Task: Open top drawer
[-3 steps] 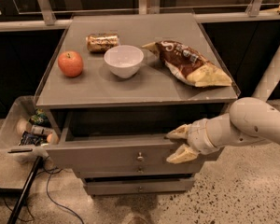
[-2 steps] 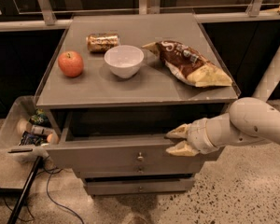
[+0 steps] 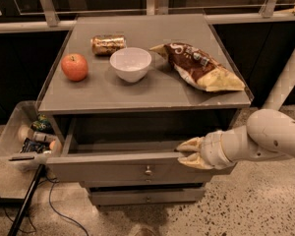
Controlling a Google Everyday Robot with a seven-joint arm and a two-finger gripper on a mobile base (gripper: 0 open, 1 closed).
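While the white arm (image 3: pixel 270 134) is reaching in from the right side of the view, the gripper (image 3: pixel 183 153) is sitting at the right part of the top drawer (image 3: pixel 103 170). It is clamping the upper lip of the drawer's front panel. One of its tan fingers (image 3: pixel 191 143) is lying over the edge and the other is pressing on the face just below it.

The drawer is standing partly out of the grey cabinet (image 3: pixel 152 95), with its shallow inside showing under the cabinet top. Its small round knob (image 3: pixel 148 170) is sitting at the centre of the front, left of the gripper and apart from it. A narrower lower drawer (image 3: pixel 118 197) is sitting shut beneath.

On the cabinet top, a white bowl (image 3: pixel 131 64) is standing near the middle. A red apple (image 3: pixel 74 67) is resting to the bowl's left and a shiny can (image 3: pixel 108 44) is lying on its side behind them. A brown and yellow chip bag (image 3: pixel 201 69) is lying on the right.

A clear plastic bin (image 3: pixel 12 132) holding small items is sitting beside the cabinet on the left. A dark cable (image 3: pixel 54 208) is trailing over the speckled floor (image 3: pixel 246 205) below.
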